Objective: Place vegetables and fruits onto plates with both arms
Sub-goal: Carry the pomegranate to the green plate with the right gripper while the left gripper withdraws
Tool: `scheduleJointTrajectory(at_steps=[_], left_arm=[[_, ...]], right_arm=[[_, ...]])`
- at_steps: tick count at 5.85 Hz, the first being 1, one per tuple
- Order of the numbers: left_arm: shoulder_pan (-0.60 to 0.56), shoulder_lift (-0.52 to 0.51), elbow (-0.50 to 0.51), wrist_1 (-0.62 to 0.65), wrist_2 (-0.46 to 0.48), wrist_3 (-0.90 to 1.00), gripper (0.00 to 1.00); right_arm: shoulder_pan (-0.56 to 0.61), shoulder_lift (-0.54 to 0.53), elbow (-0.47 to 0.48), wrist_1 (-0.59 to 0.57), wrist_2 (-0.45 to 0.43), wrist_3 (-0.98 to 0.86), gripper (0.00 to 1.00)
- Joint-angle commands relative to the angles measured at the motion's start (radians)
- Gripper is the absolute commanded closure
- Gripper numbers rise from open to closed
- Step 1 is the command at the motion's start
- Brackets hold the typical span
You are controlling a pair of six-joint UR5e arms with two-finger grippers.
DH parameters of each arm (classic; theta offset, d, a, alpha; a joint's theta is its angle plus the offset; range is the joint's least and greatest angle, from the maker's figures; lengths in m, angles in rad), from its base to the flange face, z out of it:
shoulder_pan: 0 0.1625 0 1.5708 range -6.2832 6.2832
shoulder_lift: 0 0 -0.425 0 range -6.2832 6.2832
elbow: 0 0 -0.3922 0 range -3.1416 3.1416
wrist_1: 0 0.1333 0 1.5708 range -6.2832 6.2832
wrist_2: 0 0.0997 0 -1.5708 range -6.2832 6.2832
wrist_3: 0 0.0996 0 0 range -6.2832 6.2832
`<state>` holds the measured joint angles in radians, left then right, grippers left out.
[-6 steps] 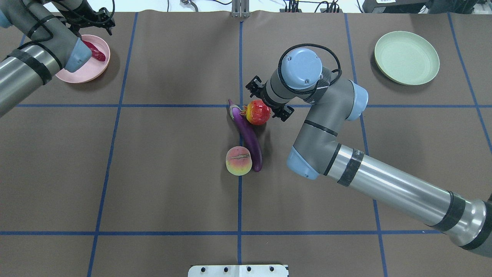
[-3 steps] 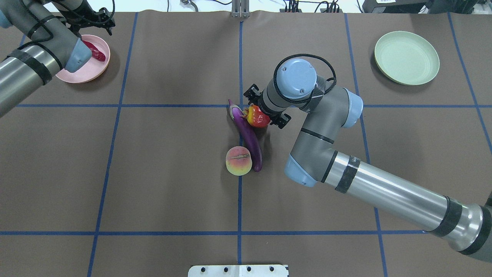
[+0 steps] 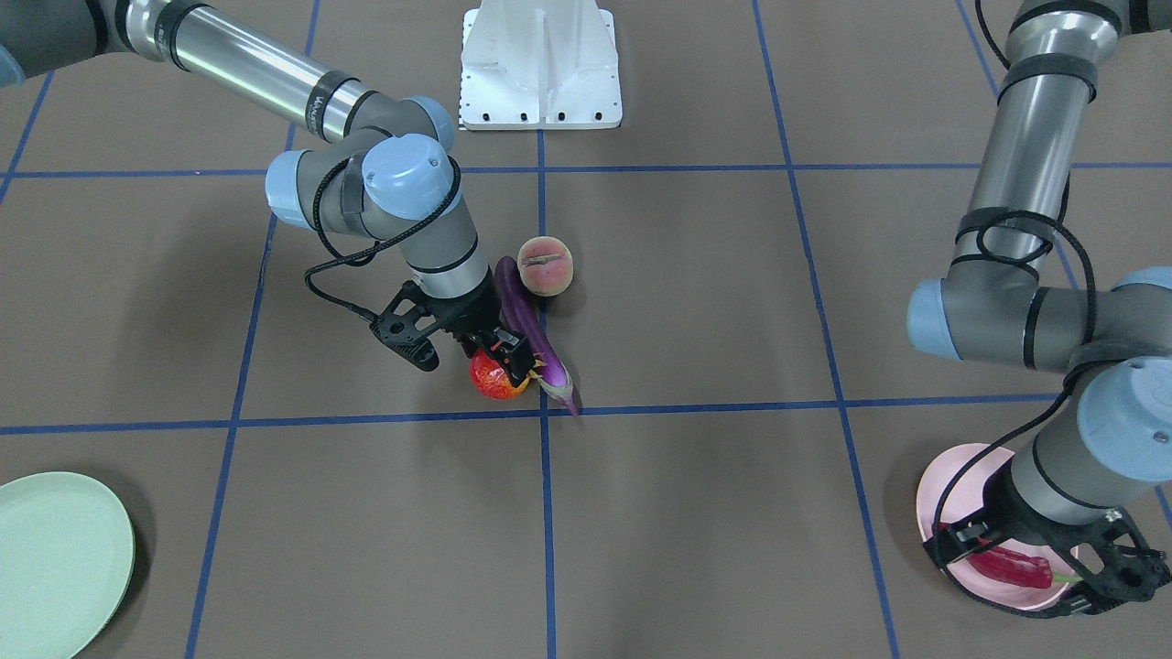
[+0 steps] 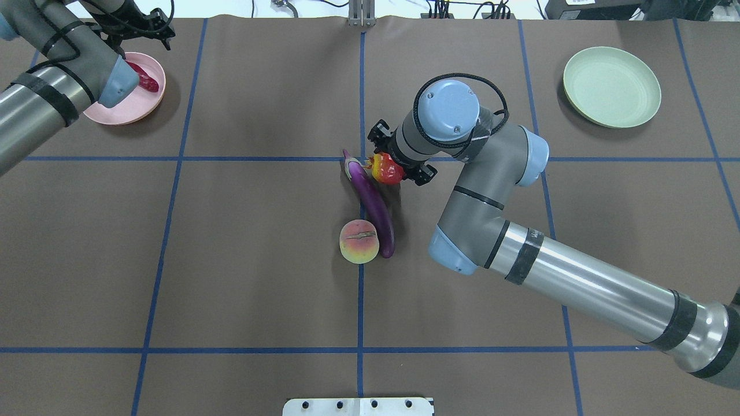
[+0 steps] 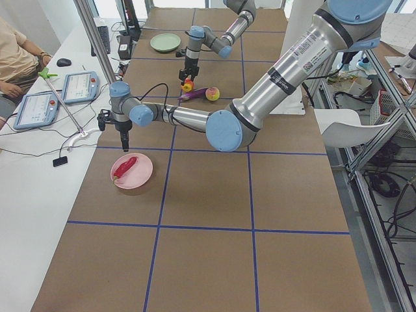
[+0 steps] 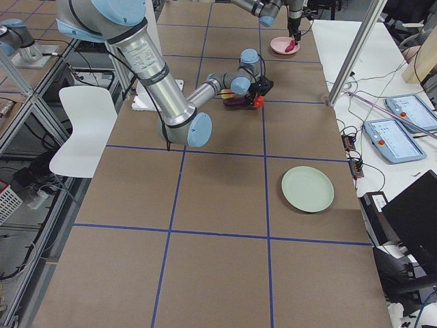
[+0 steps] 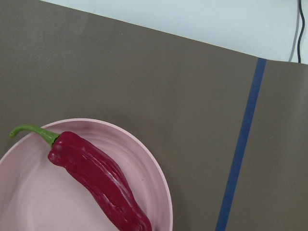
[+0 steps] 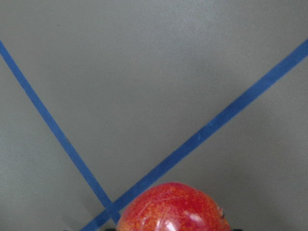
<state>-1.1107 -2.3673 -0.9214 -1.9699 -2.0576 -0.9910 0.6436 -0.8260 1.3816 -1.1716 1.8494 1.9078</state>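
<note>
**Chili plated; right gripper now over the fruit**

My left gripper (image 3: 1044, 560) hangs spread wide and empty over the pink plate (image 4: 124, 112), where the chili (image 7: 96, 185) lies. Against a second ago it has barely moved, so I judge that vegetable done. At mid-table the eggplant (image 4: 374, 205) and the peach (image 4: 359, 241), just beside its blunt end, lie where they did. The fruit (image 4: 388, 172) sits unmoved at the eggplant's calyx end. A second ago it showed almost whole beside my wrist. Now my right gripper (image 3: 469, 355) has slid over it, fingers wide to either side and not yet closed. Closing on it looks to be next. Far right, the green plate (image 4: 611, 86) holds nothing.
</note>
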Motion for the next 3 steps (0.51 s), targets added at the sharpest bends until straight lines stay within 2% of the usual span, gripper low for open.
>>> scheduleJointTrajectory(at_steps=[1, 2, 3], left_arm=[[0.024, -0.003, -0.039, 0.002, -0.006, -0.055, 0.00], [0.073, -0.004, -0.094, 0.002, -0.007, -0.139, 0.00], [0.136, -0.010, -0.143, 0.000, -0.027, -0.228, 0.00]], right_arm=[[0.126, -0.011, 0.008, -0.003, 0.107, -0.072, 1.00], [0.207, -0.036, -0.010, -0.010, 0.138, -0.213, 1.00], [0.294, -0.051, -0.068, -0.010, 0.184, -0.369, 1.00]])
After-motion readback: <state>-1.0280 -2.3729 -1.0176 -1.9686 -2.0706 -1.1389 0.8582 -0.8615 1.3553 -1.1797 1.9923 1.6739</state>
